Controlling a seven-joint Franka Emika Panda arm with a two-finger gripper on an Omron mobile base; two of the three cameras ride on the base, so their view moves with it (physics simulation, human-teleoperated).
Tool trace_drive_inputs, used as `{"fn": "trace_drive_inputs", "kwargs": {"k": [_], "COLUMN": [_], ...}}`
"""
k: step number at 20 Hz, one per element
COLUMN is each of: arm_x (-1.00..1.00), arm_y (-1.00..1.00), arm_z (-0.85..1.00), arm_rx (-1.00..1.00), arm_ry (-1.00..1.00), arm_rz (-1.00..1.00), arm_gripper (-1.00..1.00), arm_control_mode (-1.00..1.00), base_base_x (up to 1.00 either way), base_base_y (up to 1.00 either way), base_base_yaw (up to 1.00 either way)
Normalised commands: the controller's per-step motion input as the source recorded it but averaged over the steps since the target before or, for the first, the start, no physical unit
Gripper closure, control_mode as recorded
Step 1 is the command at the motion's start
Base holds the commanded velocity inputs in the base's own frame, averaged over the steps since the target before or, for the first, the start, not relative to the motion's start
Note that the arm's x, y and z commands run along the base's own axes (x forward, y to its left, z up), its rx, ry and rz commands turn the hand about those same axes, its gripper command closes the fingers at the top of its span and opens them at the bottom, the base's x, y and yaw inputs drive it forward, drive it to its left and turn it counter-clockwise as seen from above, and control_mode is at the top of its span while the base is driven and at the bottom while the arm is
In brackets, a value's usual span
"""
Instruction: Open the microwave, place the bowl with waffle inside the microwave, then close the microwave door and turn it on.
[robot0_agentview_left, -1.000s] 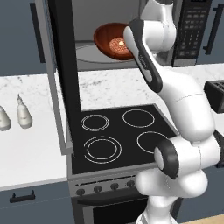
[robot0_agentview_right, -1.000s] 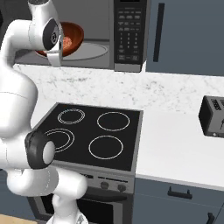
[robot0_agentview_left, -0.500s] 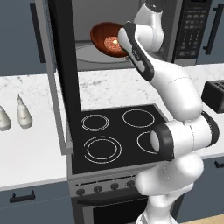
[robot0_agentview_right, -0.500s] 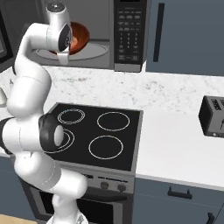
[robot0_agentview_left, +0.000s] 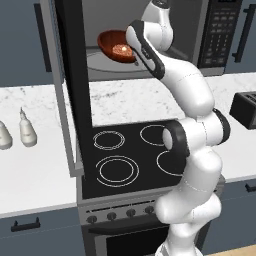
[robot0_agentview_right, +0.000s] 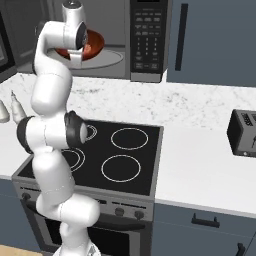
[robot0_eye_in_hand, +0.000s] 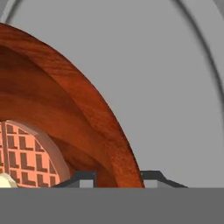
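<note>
The microwave (robot0_agentview_left: 220, 30) stands open, and the microwave door (robot0_agentview_left: 75, 90) is swung out to the left over the stove's left edge. My gripper (robot0_eye_in_hand: 118, 178) is shut on the rim of the reddish-brown bowl (robot0_eye_in_hand: 87, 113), one fingertip (robot0_eye_in_hand: 83, 177) inside it and the other outside. The bowl (robot0_agentview_left: 114, 45) hangs slightly tilted inside the grey cavity, over the round glass turntable (robot0_agentview_left: 100, 62). The waffle (robot0_agentview_left: 121, 49) lies in it, with its grid pattern (robot0_eye_in_hand: 24, 157) close to my fingers. From the right, my arm partly hides the bowl (robot0_agentview_right: 94, 42), left of the keypad (robot0_agentview_right: 147, 35).
A black four-ring stove (robot0_agentview_left: 130, 155) lies below the microwave. Two pale bottles (robot0_agentview_left: 27, 132) stand on the left counter. A black toaster (robot0_agentview_right: 242, 132) sits on the right counter. Dark blue-grey cabinets (robot0_agentview_right: 210, 40) flank the microwave.
My arm has stretched forward and carried the bowl deeper into the microwave cavity, over the turntable. The grip on the rim is unchanged.
</note>
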Motion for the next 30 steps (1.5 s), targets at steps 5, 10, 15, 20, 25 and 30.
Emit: {"fn": "trace_drive_inputs", "kwargs": {"k": [5, 10, 15, 20, 25, 30], "arm_x": [0.36, 0.02, -0.34, -1.00, -1.00, -1.00], "arm_y": [0.15, 0.00, 0.00, -0.04, -0.14, -0.20], "arm_z": [-0.16, -0.20, -0.36, -0.76, -0.72, 0.38], "arm_rx": [0.01, 0.09, 0.15, 0.25, 0.30, 0.26], "arm_ry": [0.00, -0.21, -0.50, -0.74, -0.62, -0.18], "arm_rz": [0.00, 0.00, 0.00, 0.00, 0.00, 0.00], "arm_gripper": [-1.00, -1.00, -1.00, -1.00, -1.00, -1.00], "arm_control_mode": [-1.00, -1.00, -1.00, -1.00, -1.00, -1.00], "base_base_x": [0.00, 0.00, 0.00, 0.00, 0.00, 0.00], "base_base_y": [0.00, 0.00, 0.00, 0.00, 0.00, 0.00], "base_base_yaw": [0.00, 0.00, 0.00, 0.00, 0.00, 0.00]}}
